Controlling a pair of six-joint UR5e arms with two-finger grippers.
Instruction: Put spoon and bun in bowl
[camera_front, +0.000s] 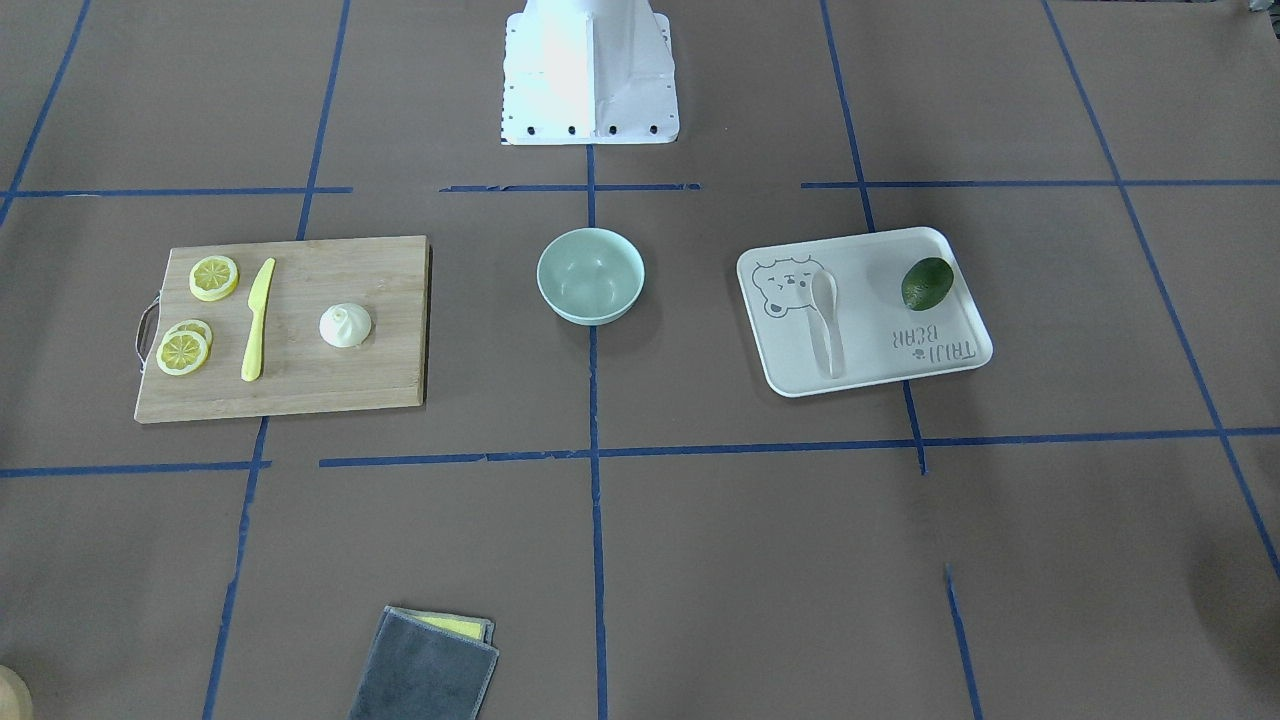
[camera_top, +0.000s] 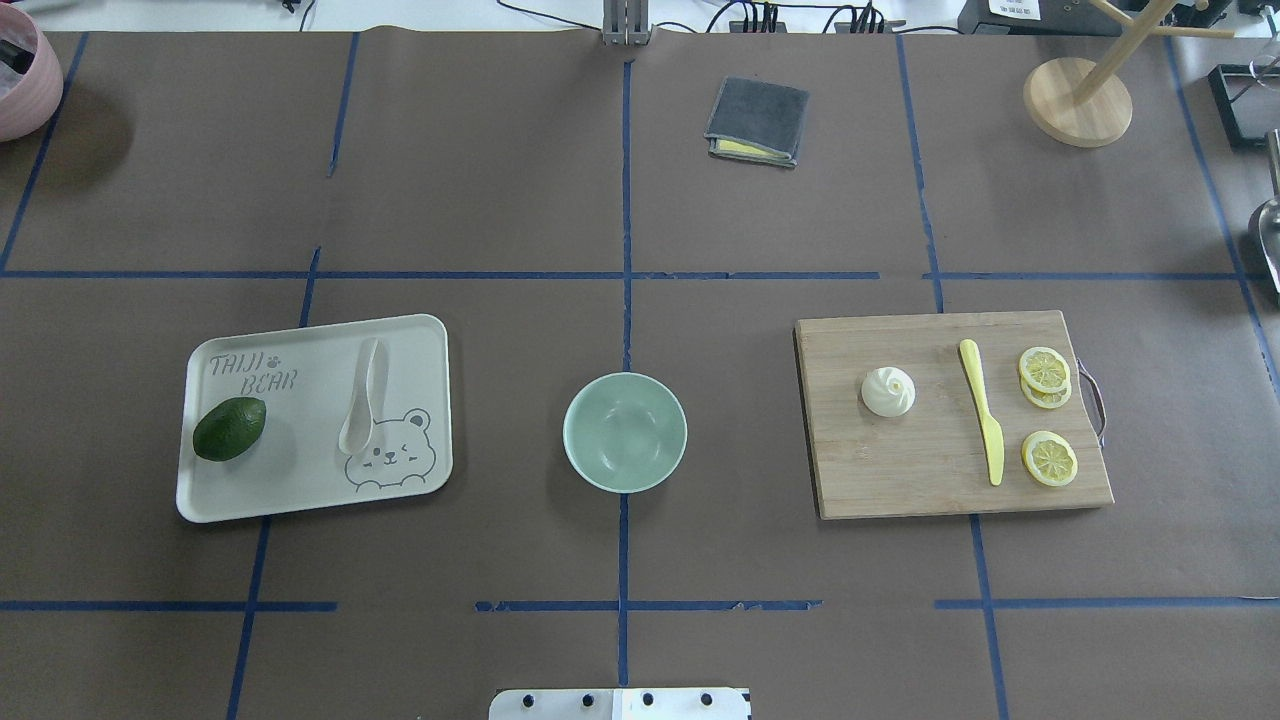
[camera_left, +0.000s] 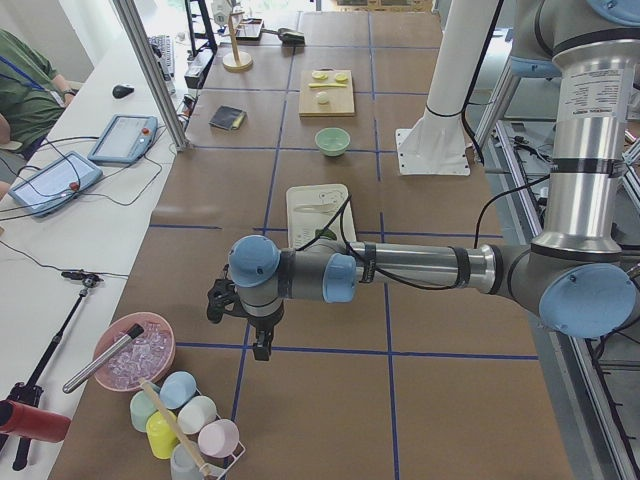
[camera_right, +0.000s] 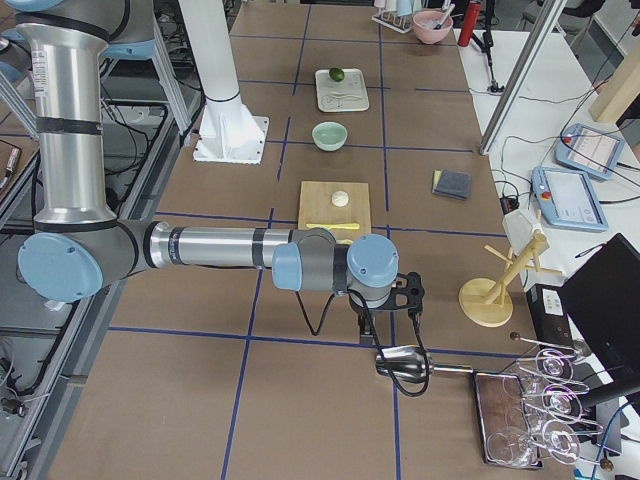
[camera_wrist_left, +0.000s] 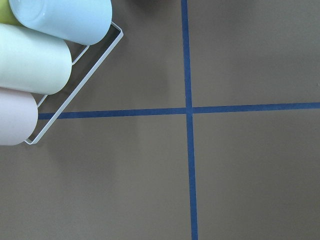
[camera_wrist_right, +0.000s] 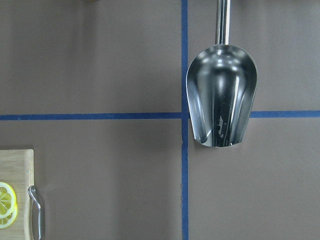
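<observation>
Closest to the overhead camera is the robot's white base plate (camera_top: 620, 703), at the bottom edge. Off to the far left, the left gripper (camera_left: 262, 348) hangs over bare table beside a rack of cups (camera_left: 185, 420), well apart from everything it needs. Next comes the white tray (camera_top: 310, 485), where the spoon (camera_top: 365, 395) lies flat, apart from an avocado (camera_top: 229, 428). The bowl (camera_top: 600, 470) stands empty in the middle. The bun (camera_top: 888, 391) sits on the wooden board (camera_top: 900, 470), near a yellow knife (camera_top: 982, 410) and lemon slices (camera_top: 1048, 458). Beyond the board, the right gripper (camera_right: 408, 295) hangs above a metal scoop (camera_right: 400, 365). Both grippers are wide open. By my judgement nothing is done: both pieces have yet to go in.
</observation>
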